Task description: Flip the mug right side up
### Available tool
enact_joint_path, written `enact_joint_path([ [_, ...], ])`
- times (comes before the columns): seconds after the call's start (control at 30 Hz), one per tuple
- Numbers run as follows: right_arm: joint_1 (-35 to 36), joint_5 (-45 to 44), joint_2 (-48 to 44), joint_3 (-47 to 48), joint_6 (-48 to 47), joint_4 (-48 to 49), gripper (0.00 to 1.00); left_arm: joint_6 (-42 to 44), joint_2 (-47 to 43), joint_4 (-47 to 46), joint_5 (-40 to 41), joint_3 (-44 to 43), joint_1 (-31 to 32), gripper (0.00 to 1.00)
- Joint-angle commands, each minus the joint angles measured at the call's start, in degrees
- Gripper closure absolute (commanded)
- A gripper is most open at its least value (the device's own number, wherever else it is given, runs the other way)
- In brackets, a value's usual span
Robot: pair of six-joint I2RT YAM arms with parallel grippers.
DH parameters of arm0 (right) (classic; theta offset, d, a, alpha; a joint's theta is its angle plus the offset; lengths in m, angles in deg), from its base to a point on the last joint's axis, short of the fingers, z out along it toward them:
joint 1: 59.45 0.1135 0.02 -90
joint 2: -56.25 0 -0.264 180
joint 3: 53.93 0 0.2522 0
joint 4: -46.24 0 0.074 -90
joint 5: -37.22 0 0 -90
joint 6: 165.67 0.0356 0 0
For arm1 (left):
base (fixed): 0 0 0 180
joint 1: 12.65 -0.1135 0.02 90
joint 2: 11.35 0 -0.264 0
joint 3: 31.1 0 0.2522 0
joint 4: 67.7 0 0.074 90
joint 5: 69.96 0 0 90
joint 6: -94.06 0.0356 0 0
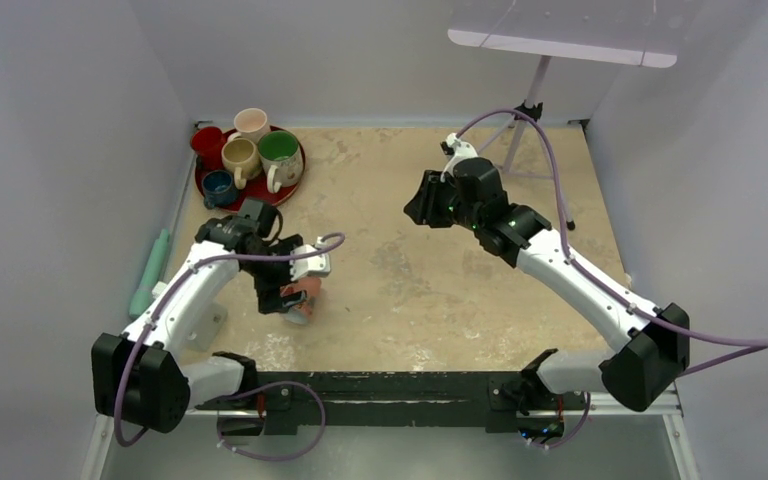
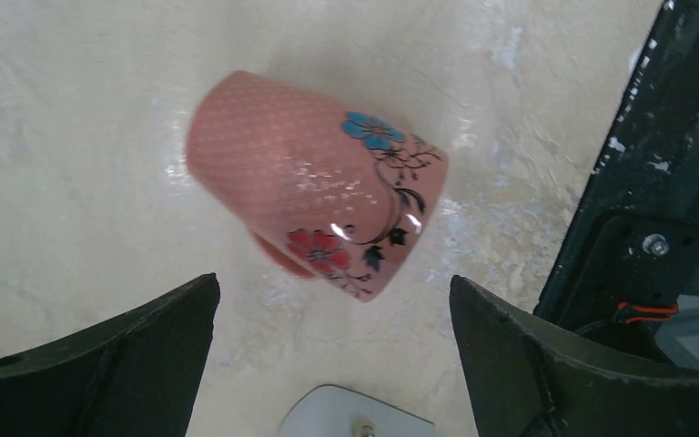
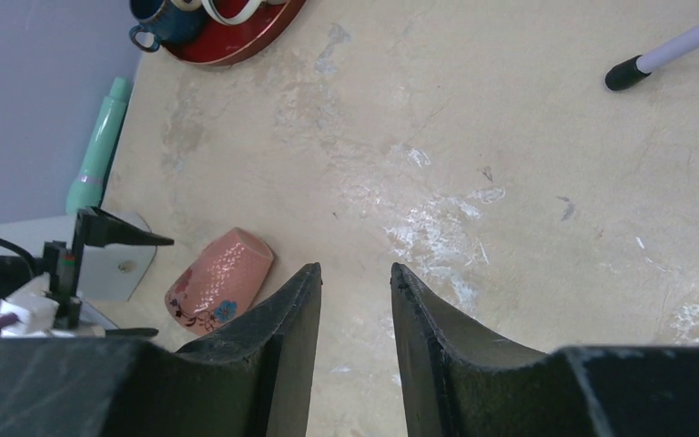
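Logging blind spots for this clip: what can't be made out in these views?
- Pink mug, its mouth: left wrist view, turned away from the camera; handle mostly under the body.
- Same mug, top view: the left gripper covers most of it.
- Red tray: right wrist view, cut off by the top edge.
- Teal object by the wall: too small to identify.

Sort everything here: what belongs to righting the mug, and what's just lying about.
Job: pink flowered mug, lying on its side; left claw, open over it.
Lying about: red tray with mugs; teal tube by the wall; light stand; right claw, empty.
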Motion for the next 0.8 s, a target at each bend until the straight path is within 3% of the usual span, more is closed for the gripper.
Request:
enact_joint_path([
  [0.0,0.0,-2.3,-3.0,-0.6,-1.7,2.3,0.61,5.8,-3.5,-1.8,-2.5,5.8,2.2,0.00],
  [0.2,0.0,-2.0,-3.8,-0.9,-1.7,2.7,0.61,0.6,-5.4,-12.6,2.7,11.5,3.8,0.00],
  [0.47,0.0,-0.8,-5.3,-2.6,-0.6,4.3,0.62,-5.7,-4.7,-31.8,15.6,17.9,5.8,0.00],
  [0.53,-0.1,-0.8,-5.6,-3.0,-0.2,4.6,0.62,-6.6,-4.5,-33.8,16.8,18.1,5.8,0.09],
  [0.63,-0.1,-0.9,-6.0,-3.4,0.1,4.8,0.62,-8.7,-4.3,-32.2,13.7,17.0,5.8,0.37],
  [0.77,0.0,-0.9,-6.4,-3.7,0.4,4.8,0.62,-13.1,-3.2,-29.9,8.4,15.1,5.8,0.64],
])
